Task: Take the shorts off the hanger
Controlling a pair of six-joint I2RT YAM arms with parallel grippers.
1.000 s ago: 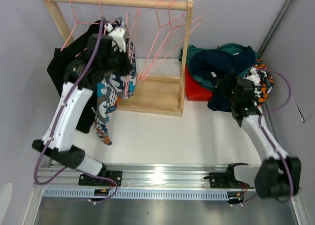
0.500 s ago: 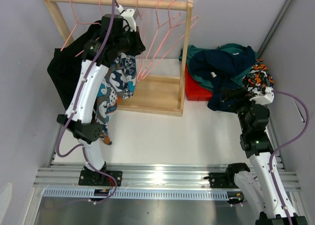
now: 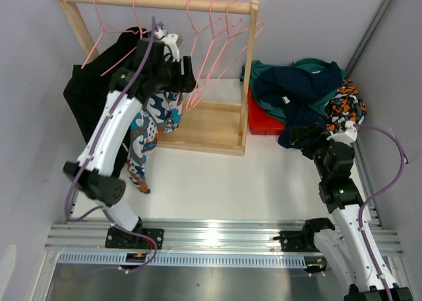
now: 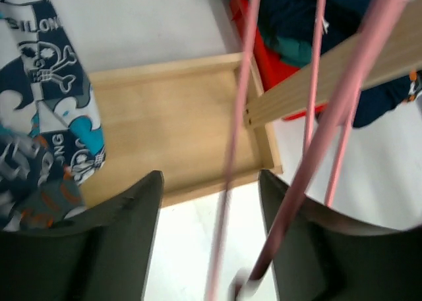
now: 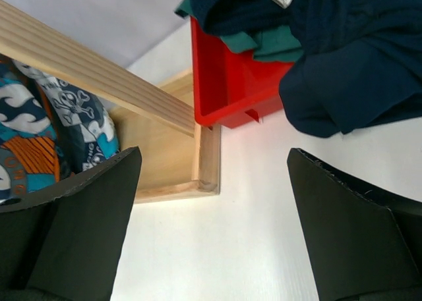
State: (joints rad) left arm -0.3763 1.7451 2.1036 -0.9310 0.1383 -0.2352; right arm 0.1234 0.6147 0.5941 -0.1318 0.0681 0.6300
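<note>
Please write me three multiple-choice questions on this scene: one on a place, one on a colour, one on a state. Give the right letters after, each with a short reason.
1. Where does the red bin stand?
A. right of the rack
B. left of the rack
C. inside the rack

2. What colour are the hangers?
A. white
B. pink
C. black

3. How are the right fingers?
A. shut on a hanger
B. shut, empty
C. open, empty

Answers:
1 A: the top view shows it beside the rack's right post.
2 B: every one is pink wire.
3 C: the right wrist view shows them wide apart with nothing between.
</note>
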